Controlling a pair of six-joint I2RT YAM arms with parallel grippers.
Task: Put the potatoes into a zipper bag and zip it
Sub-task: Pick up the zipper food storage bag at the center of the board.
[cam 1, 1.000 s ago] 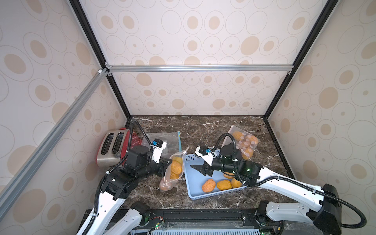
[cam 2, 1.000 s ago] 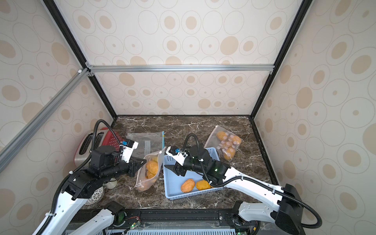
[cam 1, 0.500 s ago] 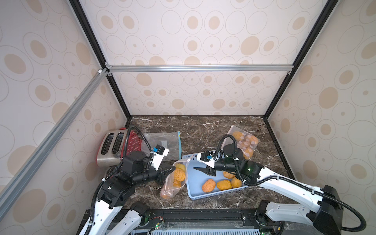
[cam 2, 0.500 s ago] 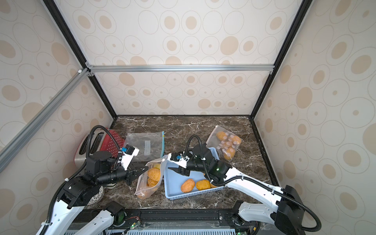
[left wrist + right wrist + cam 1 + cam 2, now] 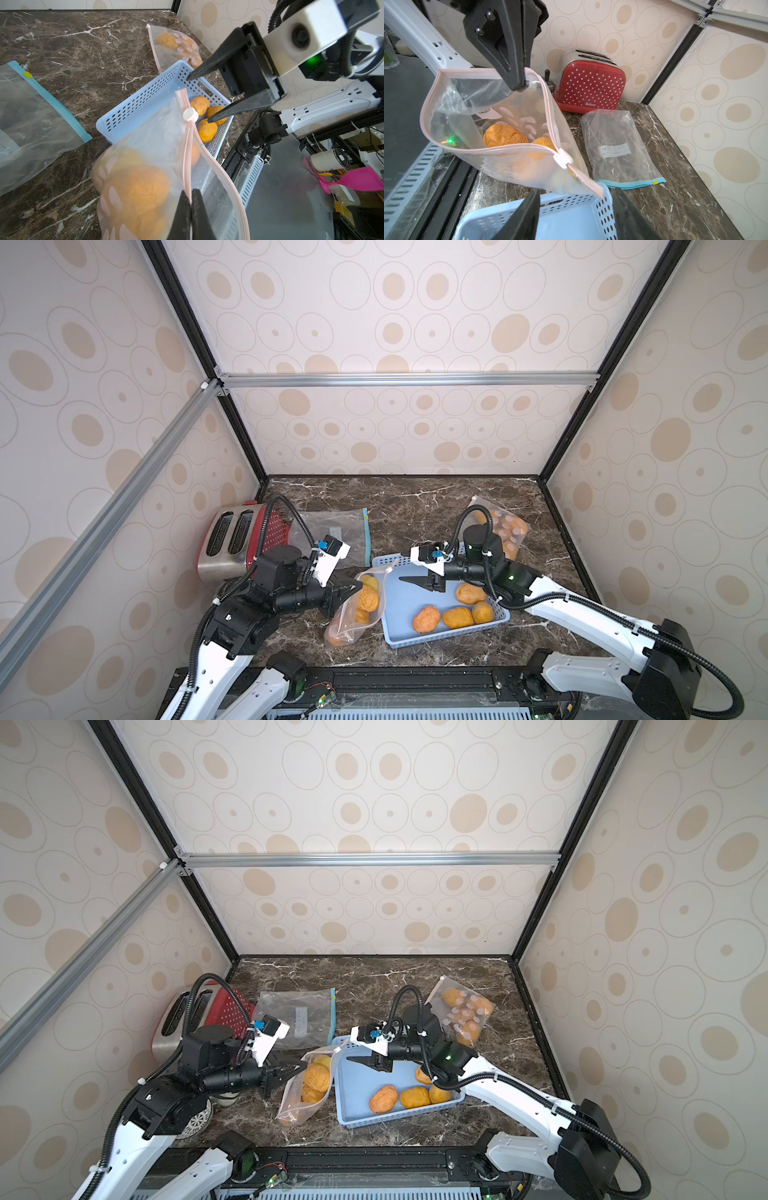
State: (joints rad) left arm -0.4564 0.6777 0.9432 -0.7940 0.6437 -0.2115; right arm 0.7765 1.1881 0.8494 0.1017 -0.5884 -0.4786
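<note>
**Bag drawn back and held open; right end effector empty over the basket**

Your left end effector (image 5: pixel 190 194) is pinched together on the pink rim of the zipper bag (image 5: pixel 353 616). Over the last second the left arm has drawn back toward the front edge, taking the bag a little way with it. The bag now leans with its bottom on the worktop (image 5: pixel 415 506), just beside the blue basket (image 5: pixel 405 601), with its mouth lifted toward the basket. In the right wrist view the mouth gapes wide. The slider (image 5: pixel 189 114) sits at the end of the rim nearest the basket, so nothing is zipped yet.

Your right end effector (image 5: pixel 198 99) has barely shifted. It hangs over the basket corner next to the bag, fingers apart, with nothing between them.

The bagged potatoes (image 5: pixel 368 599) have a yellowish one on top; you cannot tell how many lie underneath. Four loose potatoes (image 5: pixel 427 619) remain in the basket, toward its front and right side.

For you this means the bag is loaded and presented for zipping. The right arm probably has to go to the slider next. Watch the one-sided grip, because the free lip could fold shut.

A second, filled bag (image 5: pixel 503 526), an empty blue-zipped bag (image 5: pixel 336 531) and a toaster (image 5: pixel 237 539) lie apart from all this.
</note>
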